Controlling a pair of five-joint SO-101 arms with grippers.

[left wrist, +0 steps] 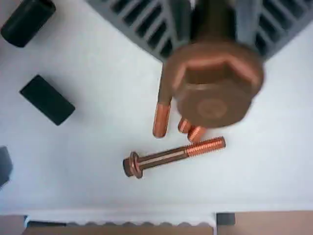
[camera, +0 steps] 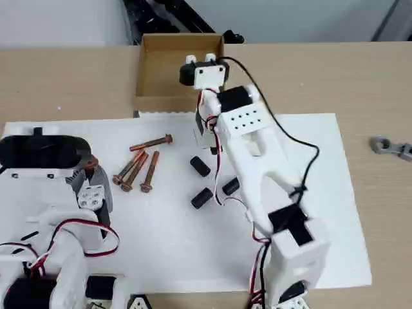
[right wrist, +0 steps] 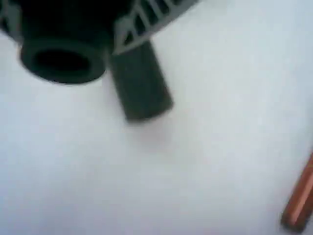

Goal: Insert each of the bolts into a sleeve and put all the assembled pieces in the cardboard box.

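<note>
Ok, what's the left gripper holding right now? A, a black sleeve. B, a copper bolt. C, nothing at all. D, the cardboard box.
B: in the left wrist view, the left gripper is shut on a copper bolt, with the bolt's hex head facing the camera.

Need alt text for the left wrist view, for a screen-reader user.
The left pincer grips a copper bolt, its hex head facing the camera, over a white sheet. On the sheet lie the threaded tips of three more bolts, one whole bolt apart from them, and two black sleeves farther off.
</note>
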